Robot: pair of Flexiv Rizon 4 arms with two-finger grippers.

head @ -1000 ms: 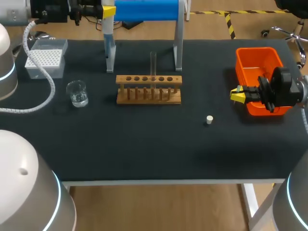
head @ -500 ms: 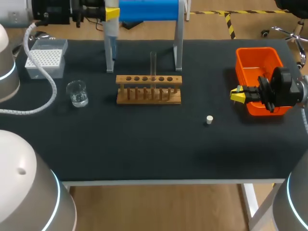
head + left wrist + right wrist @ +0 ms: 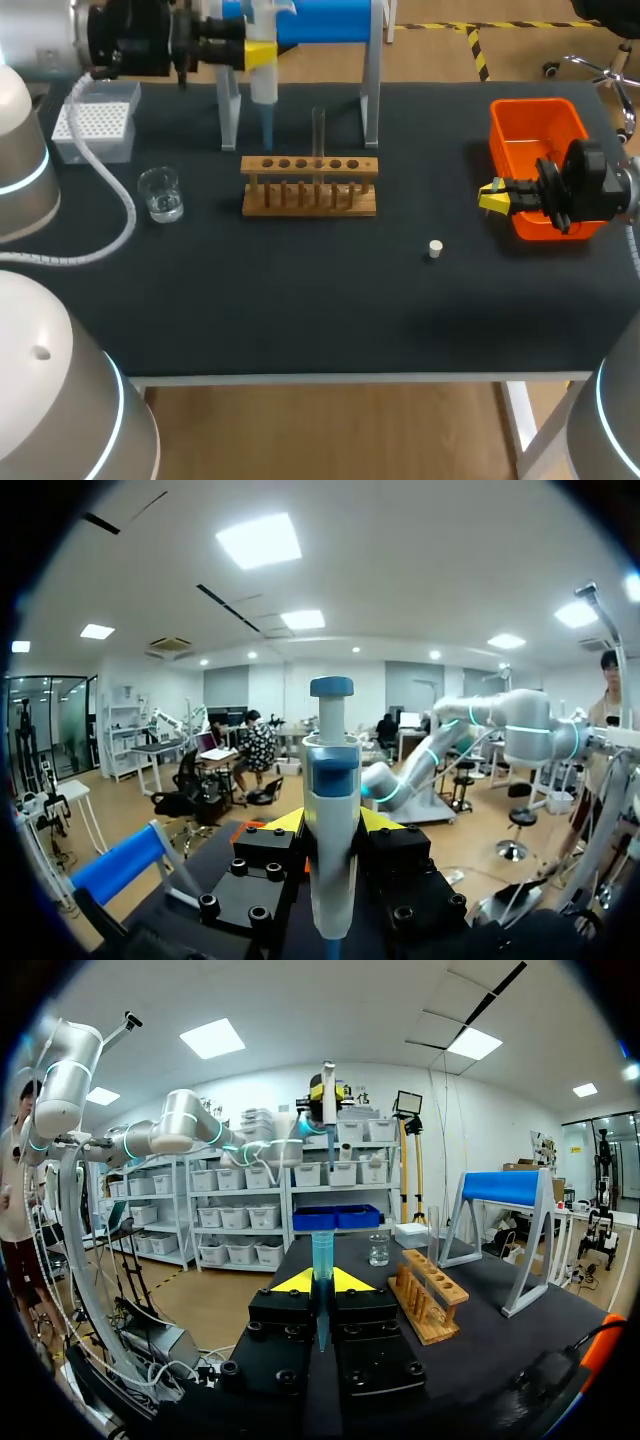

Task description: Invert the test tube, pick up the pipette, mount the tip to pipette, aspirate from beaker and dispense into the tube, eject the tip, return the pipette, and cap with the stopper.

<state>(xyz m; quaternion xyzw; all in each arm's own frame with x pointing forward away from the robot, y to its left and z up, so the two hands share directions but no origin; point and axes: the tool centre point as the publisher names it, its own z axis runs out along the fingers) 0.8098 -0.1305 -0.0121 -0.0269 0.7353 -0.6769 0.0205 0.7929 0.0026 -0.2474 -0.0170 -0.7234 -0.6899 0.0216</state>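
The left gripper [image 3: 257,53] holds a pipette [image 3: 264,92] upright at the far side, just left of the test tube [image 3: 319,128] standing in the rack [image 3: 310,198]; a beaker [image 3: 160,194] sits further left.

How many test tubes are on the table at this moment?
1. A clear test tube stands upright in the wooden rack, near the middle of its row of holes. The rack's other holes look empty, and none seems hidden elsewhere.

Black table [image 3: 300,300] w/ tip box [image 3: 95,122], beaker [image 3: 160,194], wooden rack [image 3: 310,186], blue stand [image 3: 330,22], orange bin [image 3: 530,130], stopper [image 3: 435,248].
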